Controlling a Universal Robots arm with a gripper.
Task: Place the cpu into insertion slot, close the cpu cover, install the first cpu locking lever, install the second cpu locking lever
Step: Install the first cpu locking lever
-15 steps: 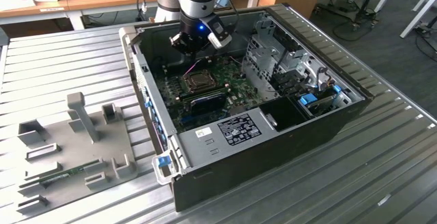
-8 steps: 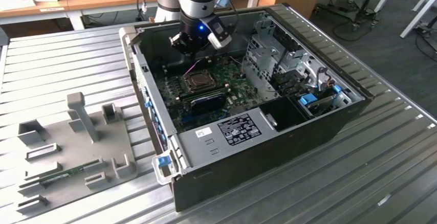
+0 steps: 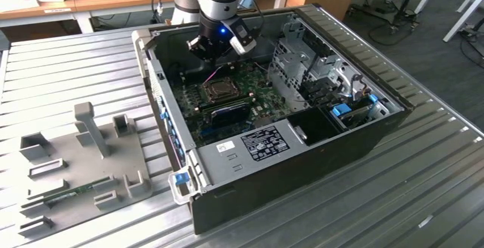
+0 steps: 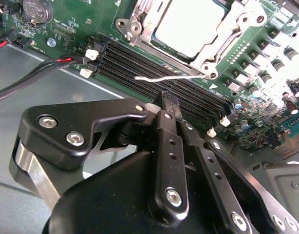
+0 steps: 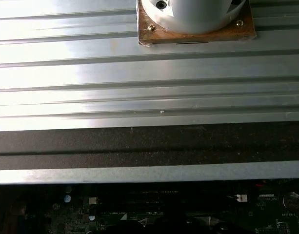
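**Claw closed and empty, close beside the socket**

Found the claw [image 4: 169,97] pressed together at the tips, with nothing held between its black fingers [image 4: 169,141]. Saw it in the exterior view [image 3: 212,58] hanging inside the open computer case [image 3: 302,174], low over the motherboard [image 3: 250,98].

In the second wrist view, noticed the cpu [image 4: 188,24] lying flat in its socket, its dull grey top facing up. Saw the cpu cover [image 4: 227,36] folded down around it, so that the chip showed through the window of the frame. Placed the cpu on the other side of the memory slots [image 4: 139,61] from the claw, near to it but not touching.

Observed one thin locking lever [image 4: 164,77] reaching out from a corner of the cover and lying across the memory slots. Found its free end apart from the frame and just beside the claw tips. Could not tell whether tips and lever touched.

Also noted a coin battery [image 4: 34,9] and dark cables [image 4: 32,73] at the edge of the board.

In the exterior view, saw the case standing on a ribbed metal table [image 3: 68,61], close beside a grey fixture plate [image 3: 83,146] at the exterior view's left.
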